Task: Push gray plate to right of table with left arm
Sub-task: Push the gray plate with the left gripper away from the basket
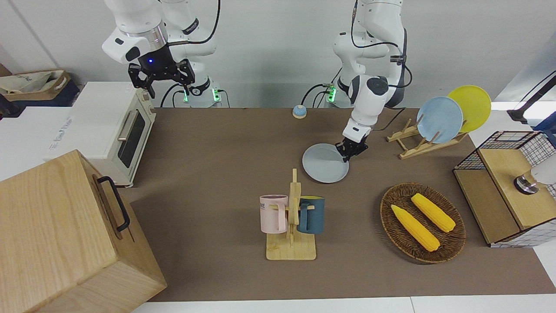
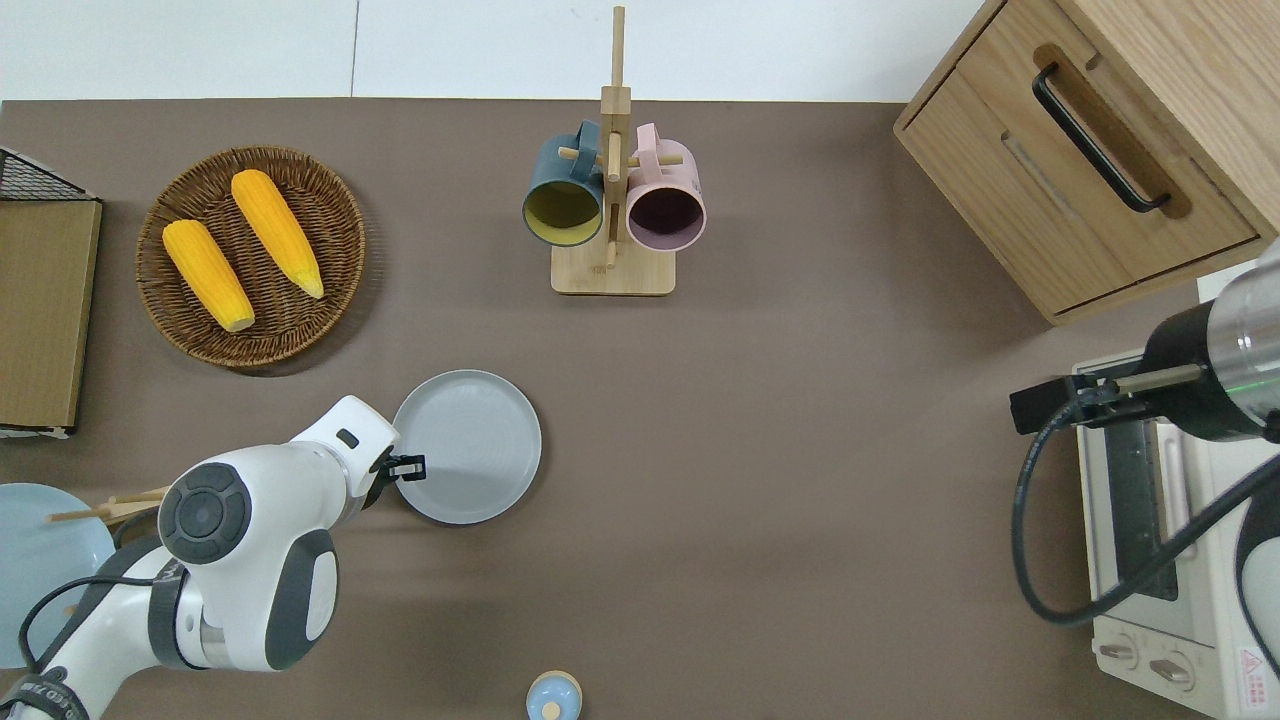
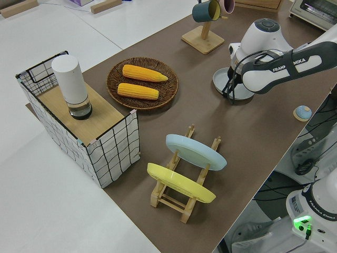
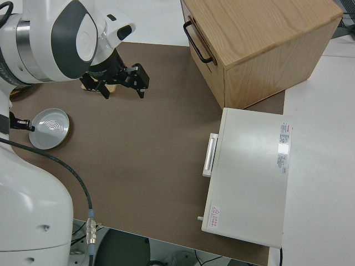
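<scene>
1. Your left arm [image 2: 240, 540] is stretched low over the table, its wrist bent downward.
2. Your left gripper [image 2: 405, 467] points down at table height; its fingers are together.
3. Your right arm [image 1: 139, 39] is parked, its gripper [image 1: 161, 77] raised with fingers spread apart.

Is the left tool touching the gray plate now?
Touching. In the overhead view the left tool sits on the rim of the gray plate, at its edge toward the left arm's end, with no gap visible.
</scene>
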{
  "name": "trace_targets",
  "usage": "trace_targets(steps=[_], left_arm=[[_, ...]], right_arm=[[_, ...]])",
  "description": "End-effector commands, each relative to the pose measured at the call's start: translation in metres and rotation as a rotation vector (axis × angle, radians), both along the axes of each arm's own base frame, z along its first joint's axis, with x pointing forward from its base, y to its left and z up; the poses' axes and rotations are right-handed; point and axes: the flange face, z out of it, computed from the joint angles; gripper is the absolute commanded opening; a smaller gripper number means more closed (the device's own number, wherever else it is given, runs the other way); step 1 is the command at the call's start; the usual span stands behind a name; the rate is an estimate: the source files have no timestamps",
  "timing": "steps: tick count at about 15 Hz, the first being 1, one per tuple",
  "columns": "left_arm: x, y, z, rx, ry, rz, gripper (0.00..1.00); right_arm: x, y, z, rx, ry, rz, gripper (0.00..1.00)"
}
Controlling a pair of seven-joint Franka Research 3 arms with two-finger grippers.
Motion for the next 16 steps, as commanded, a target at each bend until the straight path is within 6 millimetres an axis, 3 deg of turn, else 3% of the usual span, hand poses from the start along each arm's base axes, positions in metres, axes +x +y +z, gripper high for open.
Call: trace_targets(steps=[1, 9, 16], left_arm=[[-0.013, -0.031, -0.005, -0.011, 0.017, 0.05, 0.0], [-0.034, -0.092, -0.008, -0.014, 0.037, 0.162, 0.0], [-0.058, -0.171, -0.015, 0.023, 0.053, 0.291, 0.0]], right_arm=[[-0.003, -0.002, 0.004, 0.009, 0.003, -0.004, 0.983], [-0.003, -0.003, 0.004, 0.009, 0.003, -0.006, 0.983], [-0.003, -0.002, 0.004, 0.009, 0.003, -0.004, 0.983]])
